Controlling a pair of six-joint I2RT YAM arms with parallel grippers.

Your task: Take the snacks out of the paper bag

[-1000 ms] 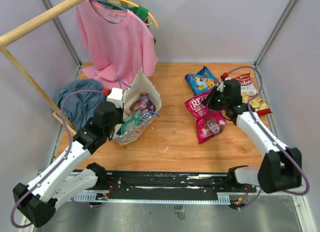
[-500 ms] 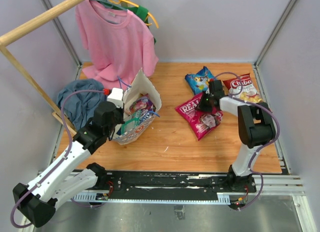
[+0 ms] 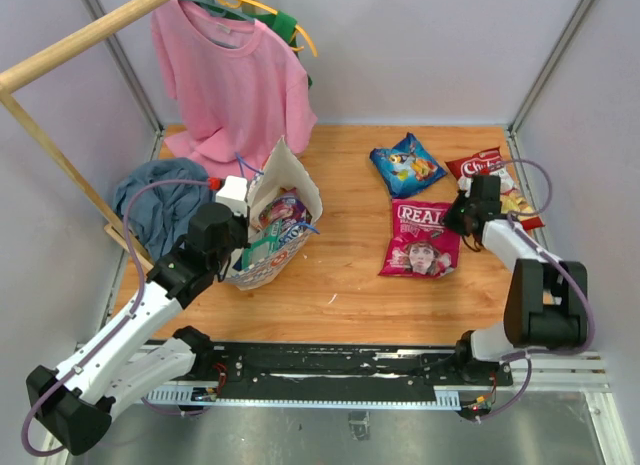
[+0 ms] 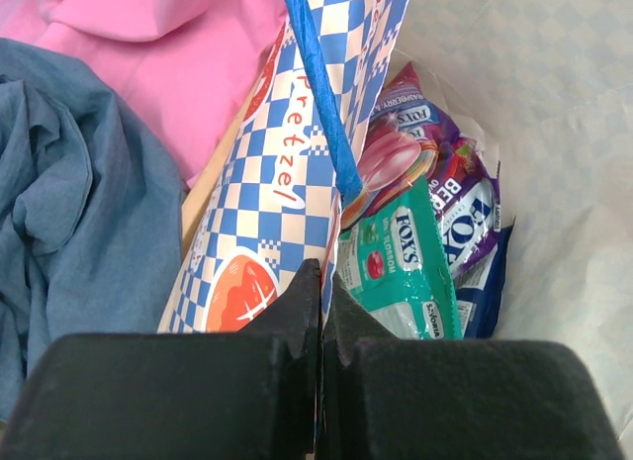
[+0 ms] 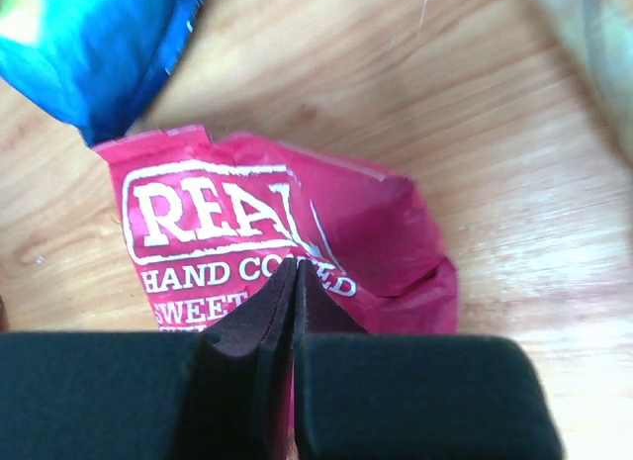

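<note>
My left hand [image 4: 318, 282] is closed tight right at the paper bag [image 4: 287, 173]'s checkered wall, can't tell if it's pinching paper. The teal packet [image 4: 401, 257] and purple packet [image 4: 465, 178] are inside the bag. Well right of the bag on the counter [image 3: 340, 275] lie the REAL bag [image 3: 420, 240], blue bag [image 3: 405, 162] and Chiba chips [image 3: 487, 167]. My right hand [image 5: 294, 272] is closed on the REAL bag.

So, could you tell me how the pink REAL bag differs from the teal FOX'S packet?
The REAL bag lies flat on the table, outside the paper bag; the FOX'S packet sits inside it, wedged among other packets. The REAL bag is pink-red and looks larger; the FOX'S packet is teal. Both are glossy snack packets.
</note>
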